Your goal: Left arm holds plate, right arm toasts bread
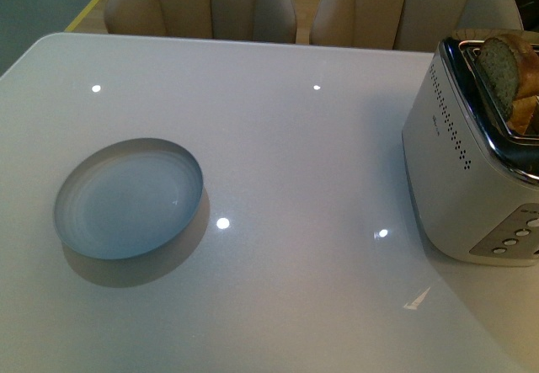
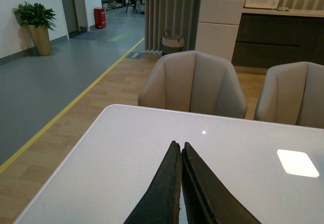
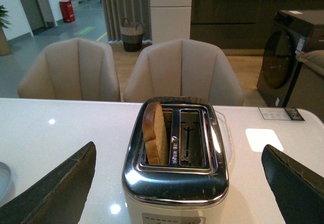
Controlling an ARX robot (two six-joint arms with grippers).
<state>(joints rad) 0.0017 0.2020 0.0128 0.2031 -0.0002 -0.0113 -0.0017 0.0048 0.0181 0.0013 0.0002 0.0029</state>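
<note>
The white glossy desk (image 1: pixel 286 154) fills most of the front view, with small ceiling-light reflections scattered across it. Behind its far edge stand two beige upholstered chairs (image 1: pixel 202 2), pushed close to the desk.

On the right side of the desk sits a silver two-slot toaster (image 1: pixel 472 171) with a polished chrome top, rows of small vent holes on its side and a line of round buttons low on the panel. The pale blue-grey plate (image 1: pixel 128 198) lies on the left part of the desk, well apart from the toaster, with nothing on it.

The bread (image 1: pixel 504 68), a slice with speckled crumb and brown crust, stands upright in one toaster slot, its rounded top rising above the chrome rim; the right wrist view shows the other slot empty.

The right gripper (image 3: pixel 179 183) is spread wide, its two dark fingers framing the toaster on either side without touching it. The left gripper (image 2: pixel 180 148) has its black wedge fingers pressed together with only a thin seam between them, holding nothing, its tip above bare desk.
</note>
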